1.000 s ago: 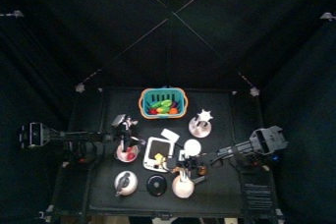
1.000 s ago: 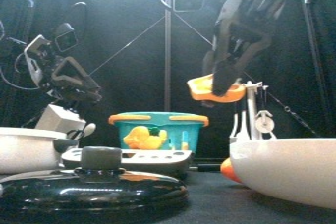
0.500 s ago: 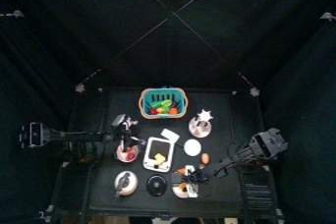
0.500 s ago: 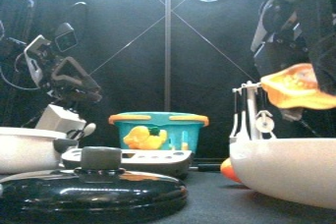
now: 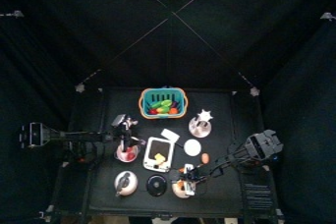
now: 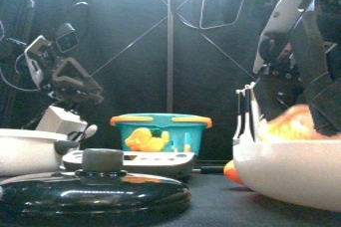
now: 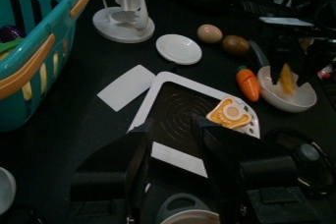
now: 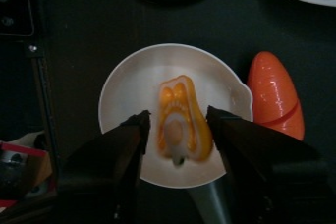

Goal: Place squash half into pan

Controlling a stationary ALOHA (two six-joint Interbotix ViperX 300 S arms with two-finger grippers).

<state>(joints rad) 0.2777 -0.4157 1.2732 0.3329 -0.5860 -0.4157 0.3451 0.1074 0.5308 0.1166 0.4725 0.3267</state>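
The left gripper (image 7: 171,159) is resting at the table's left, its jaws looking parted and empty. The squash half (image 8: 182,125) is dropping, tipped up, into the white pan (image 8: 132,81); it looks light, rigid and slick, best pinched across its flanks. The right gripper (image 8: 175,135) is hovering directly above, jaws spread, holding nothing.

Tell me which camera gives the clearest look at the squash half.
The right wrist view: it looks straight down on the squash half dropping into the white pan, between the open right tool. The front view shows only an orange blur above the pan's rim, the left wrist view a small sliver, the top view almost nothing.
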